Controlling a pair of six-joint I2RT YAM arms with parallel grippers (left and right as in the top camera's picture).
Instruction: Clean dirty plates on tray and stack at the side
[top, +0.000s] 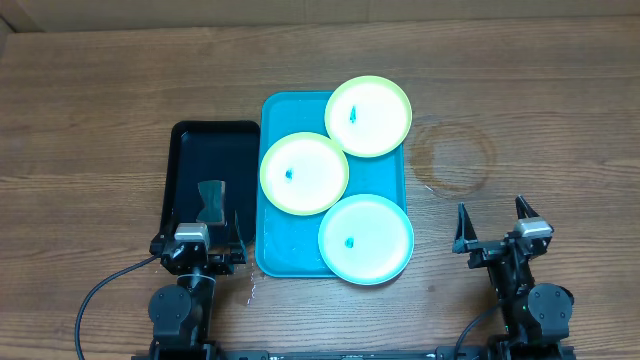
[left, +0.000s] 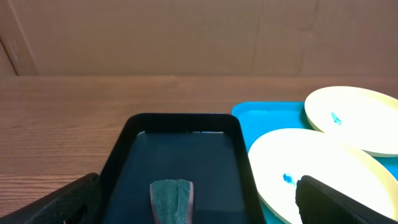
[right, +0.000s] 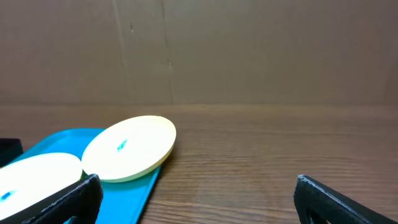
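3 plates overhead, all smudged, on tray; none stacked beside.
L wrist: L gripper jaws spread, empty; sponge in black tray.
R wrist: R gripper jaws spread, empty, over desk.
Est. task unstarted.

Your left arm and right arm are matte black throughout: round joint housings, slim pointed fingers, a silver-grey block on each wrist. A black cable trails from the left gripper.
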